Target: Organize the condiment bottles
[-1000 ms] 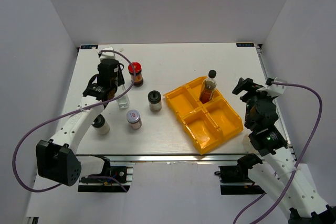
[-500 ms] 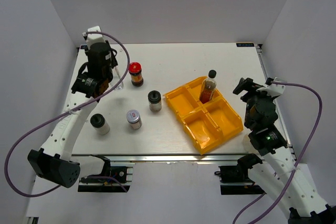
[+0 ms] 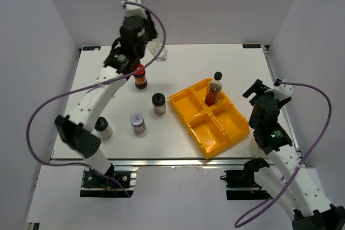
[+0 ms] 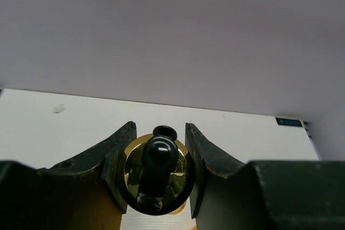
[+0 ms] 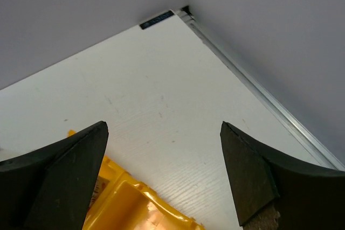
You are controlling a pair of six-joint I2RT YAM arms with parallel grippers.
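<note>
Gripping the clear glass bottle (image 4: 156, 173) at its top, my left gripper (image 4: 158, 154) is closed on it, one finger on each side of the gold collar with the black spout pointing back at my wrist camera. From above, the bottle looks raised off the table (image 3: 215, 63), over its far left part and beyond the red-lidded jar (image 3: 140, 75). I judge it stiff, smooth and breakable. Glass gives my pads little friction, so the sound hold is right here under the flared collar, which should stop it sliding down. Most of the weight hangs below my fingers, so it may swing if I move sharply. My right gripper (image 5: 161, 171) is spread wide and empty, just right of the yellow tray (image 3: 237, 127), whose far compartment holds the brown sauce bottle (image 3: 214, 91). Three shakers stand on the table to the tray's left.
</note>
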